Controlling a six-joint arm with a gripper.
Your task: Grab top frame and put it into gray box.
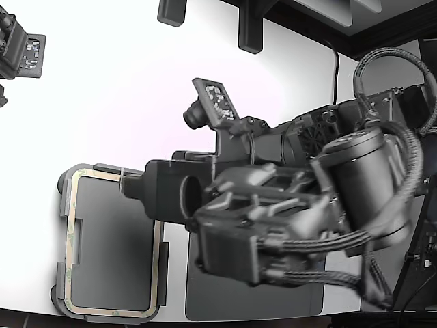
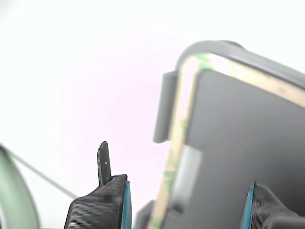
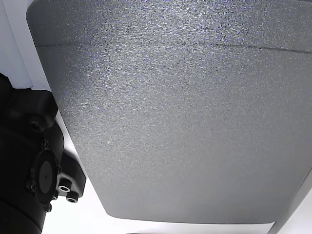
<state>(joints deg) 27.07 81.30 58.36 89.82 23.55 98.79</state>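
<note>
The gray box [image 1: 113, 246] is a shallow tray at the lower part of the exterior view's left. The top frame [image 1: 71, 239], a thin cream ring with faint green marks, lies flat along the tray's rim. My gripper [image 1: 130, 186] reaches in from the exterior view's right and sits at the tray's far rim. In the wrist view the gripper [image 2: 186, 193] is open, its ribbed dark fingers [image 2: 102, 205] standing on either side of one long side of the frame [image 2: 183, 105]. Nothing is held. The gray box [image 2: 238, 143] fills the space beyond that frame side.
A darker gray flat mat [image 1: 252, 301] lies beside the tray toward the exterior view's right, and fills the other view [image 3: 170, 122]. The bulky arm with cables [image 1: 341, 205] covers the right half. A small camera [image 1: 205, 106] is mounted on the arm's wrist, and another device [image 1: 24, 51] sits top left.
</note>
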